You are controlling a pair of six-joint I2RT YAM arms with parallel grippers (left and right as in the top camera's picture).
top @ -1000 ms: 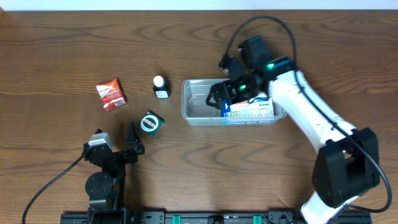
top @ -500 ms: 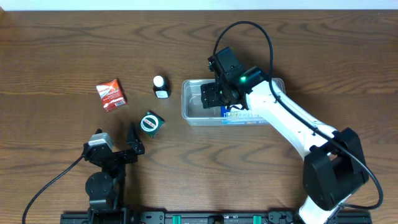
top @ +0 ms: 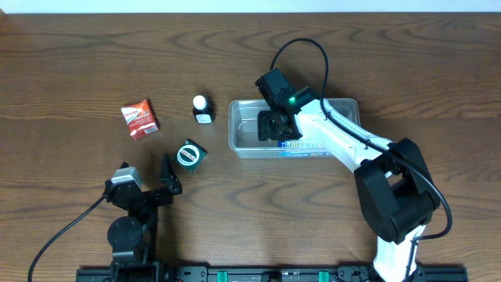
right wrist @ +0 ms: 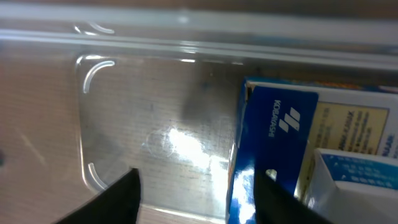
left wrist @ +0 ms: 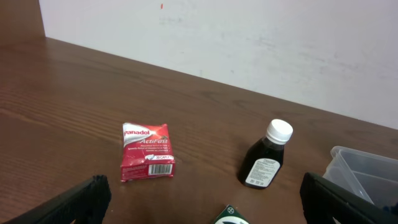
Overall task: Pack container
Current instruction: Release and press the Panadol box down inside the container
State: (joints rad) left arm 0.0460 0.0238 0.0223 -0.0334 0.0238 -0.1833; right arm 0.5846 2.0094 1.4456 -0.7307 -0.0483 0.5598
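Nearest, the left gripper (top: pixel 147 178) idles wide open; farther, the right gripper (top: pixel 272 127), empty and narrowing, has lowered into the bare 9 o'clock end of the container (top: pixel 239 149), which sits at 3 o'clock of the bottle (top: pixel 203 110), so fetching another item likely comes next.

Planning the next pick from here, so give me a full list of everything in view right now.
container: one, clear plastic, centre-right of the table.
boxes: at least two, blue and white, inside the container's right part.
red box: one, red and white, lying flat at the table's left.
bottle: one, dark with a white cap, upright just left of the container.
green box: one, green and white, between the bottle and the left arm.
table: one, brown wood.
left gripper: one, black, open and empty, near edge at left.
right gripper: one, black, open and empty, over the container's bare left part.
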